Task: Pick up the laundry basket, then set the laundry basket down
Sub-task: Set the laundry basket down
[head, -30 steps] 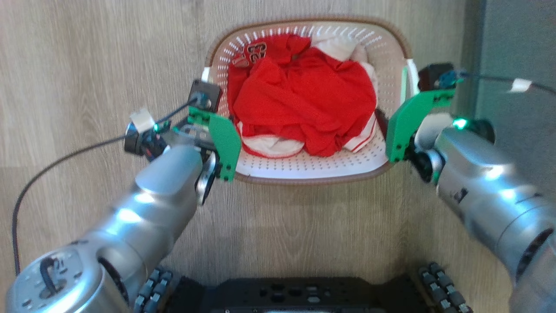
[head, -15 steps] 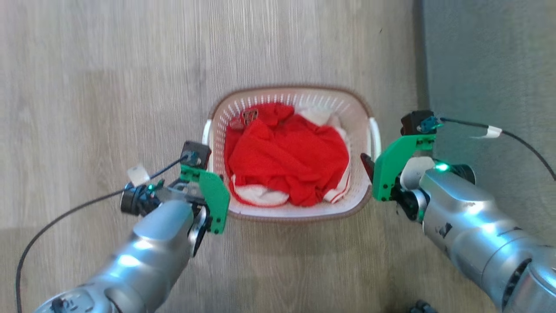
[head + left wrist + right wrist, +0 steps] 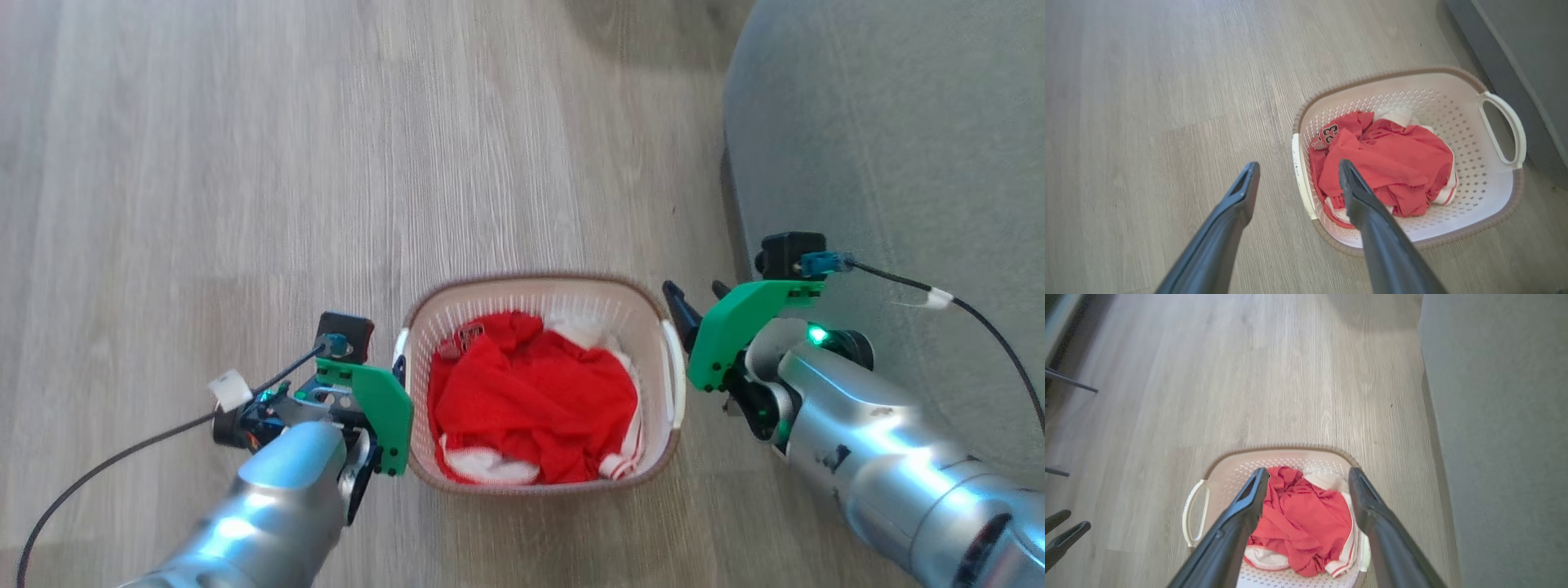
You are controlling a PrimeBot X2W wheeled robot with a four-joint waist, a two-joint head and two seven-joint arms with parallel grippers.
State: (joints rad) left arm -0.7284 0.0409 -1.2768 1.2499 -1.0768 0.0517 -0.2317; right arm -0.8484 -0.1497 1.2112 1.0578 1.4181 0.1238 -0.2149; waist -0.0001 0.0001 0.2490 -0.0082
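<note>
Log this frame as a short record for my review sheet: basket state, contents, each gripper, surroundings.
basket: laundry basket upright on the wood floor, not held
contents: red garment on top, white fabric showing at its edges
left gripper: open, at the basket's left side, holding nothing
right gripper: open, at the basket's right side, holding nothing
surroundings: grey fabric surface on the robot's right, close to the basket
</note>
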